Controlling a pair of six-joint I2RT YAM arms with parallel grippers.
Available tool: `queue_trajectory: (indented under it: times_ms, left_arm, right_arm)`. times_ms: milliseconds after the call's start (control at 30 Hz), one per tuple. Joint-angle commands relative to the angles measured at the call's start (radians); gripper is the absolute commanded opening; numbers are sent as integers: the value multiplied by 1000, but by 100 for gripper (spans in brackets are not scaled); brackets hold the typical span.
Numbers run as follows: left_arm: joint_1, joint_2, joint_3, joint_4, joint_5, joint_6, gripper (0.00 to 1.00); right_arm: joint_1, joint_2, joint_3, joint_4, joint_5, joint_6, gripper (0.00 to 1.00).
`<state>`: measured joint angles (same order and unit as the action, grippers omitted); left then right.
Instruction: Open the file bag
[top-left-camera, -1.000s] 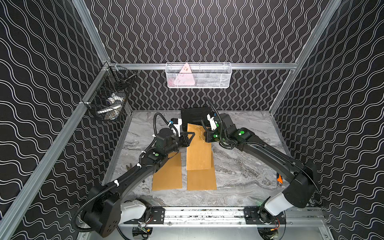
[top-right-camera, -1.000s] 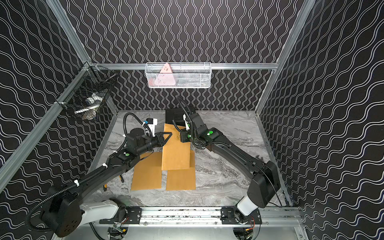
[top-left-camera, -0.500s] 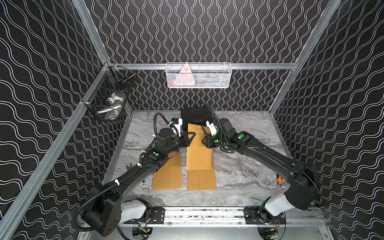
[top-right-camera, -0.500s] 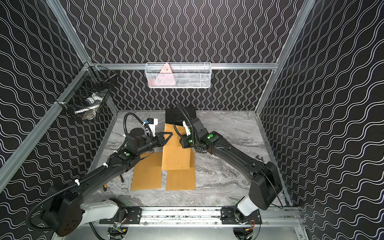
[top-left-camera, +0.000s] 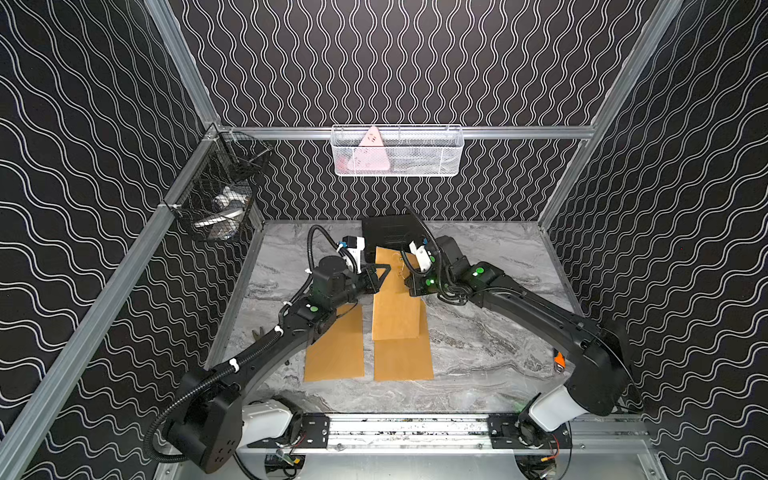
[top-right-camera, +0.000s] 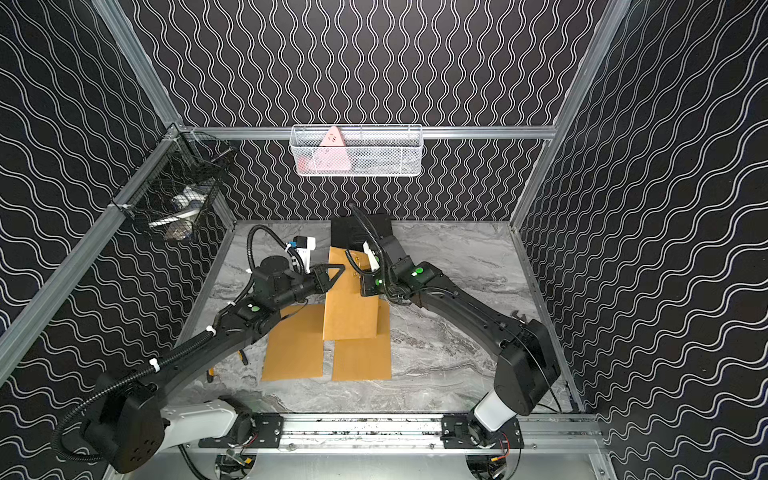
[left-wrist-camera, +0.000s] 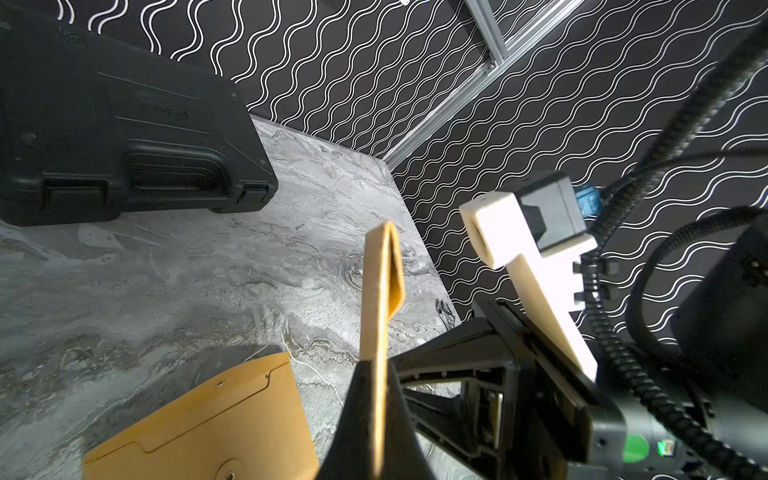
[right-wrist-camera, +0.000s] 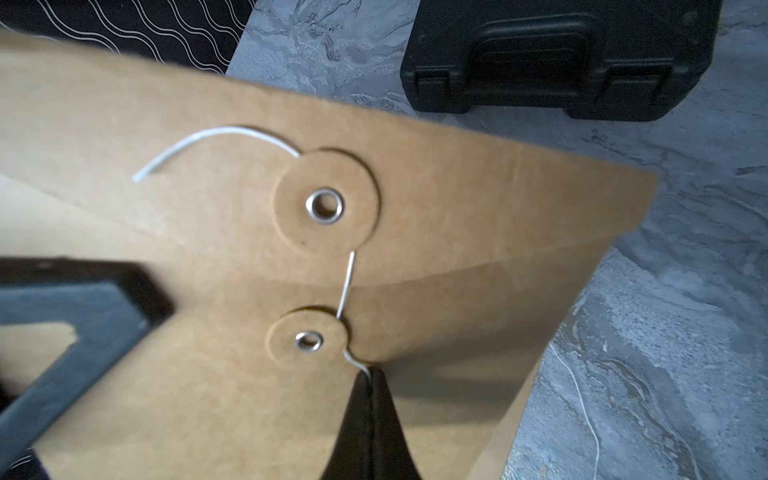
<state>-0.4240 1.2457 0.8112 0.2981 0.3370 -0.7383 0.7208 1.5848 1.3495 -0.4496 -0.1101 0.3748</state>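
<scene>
Both top views hide the tips of the right pincer; up close it pinches the string, farther down the file bag than a second ago. The left pincer clamps the bag's edge, holding it raised over the counter.

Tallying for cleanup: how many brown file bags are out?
3. One lifted bag, pinched in the left gripper, its string in the right gripper; a second bag flat under the left arm; a third bag flat, partly beneath the lifted one. Others could hide underneath.
</scene>
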Motion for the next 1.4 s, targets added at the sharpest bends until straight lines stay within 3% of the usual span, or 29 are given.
queue_trajectory:
  times_ms: [0, 767, 1367]
  left_arm:
    - [0, -11, 5, 44, 14, -10, 0]
    - [1, -17, -13, 45, 11, -9, 0]
    - [0, 0, -23, 76, 20, -27, 0]
  right_arm:
    - [-1, -9, -4, 37, 19, 4, 0]
    - [-18, -3, 72, -1, 99, -14, 0]
    - [-18, 39, 152, -4, 25, -37, 0]
